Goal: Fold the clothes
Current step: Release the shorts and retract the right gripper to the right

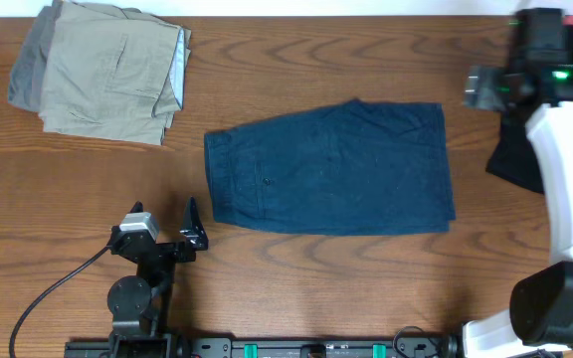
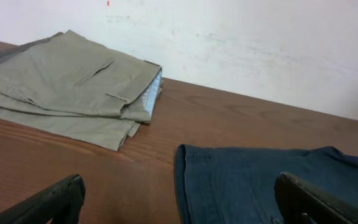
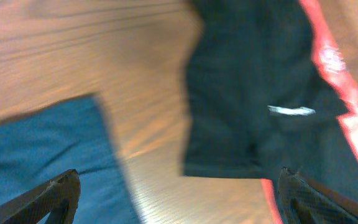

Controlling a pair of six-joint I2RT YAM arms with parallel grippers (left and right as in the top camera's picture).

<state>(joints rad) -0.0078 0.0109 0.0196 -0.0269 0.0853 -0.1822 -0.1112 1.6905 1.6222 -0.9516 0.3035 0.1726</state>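
The navy-blue shorts [image 1: 328,169] lie flat in the middle of the table, folded into a rectangle, waistband to the left. They also show in the left wrist view [image 2: 272,183] and, blurred, in the right wrist view [image 3: 42,155]. My left gripper [image 1: 193,227] is open and empty, just off the shorts' lower left corner; its fingers [image 2: 179,202] are left of the waistband edge. My right gripper [image 3: 179,199] is open and empty, above bare table between the shorts and a black garment. The right arm [image 1: 565,149] stands at the table's right edge.
A folded stack of khaki and grey shorts [image 1: 102,72] sits at the back left, seen also in the left wrist view [image 2: 67,87]. A black garment with a small white logo [image 3: 253,93] lies at the right by a red edge [image 3: 347,106]; it also shows overhead [image 1: 513,159].
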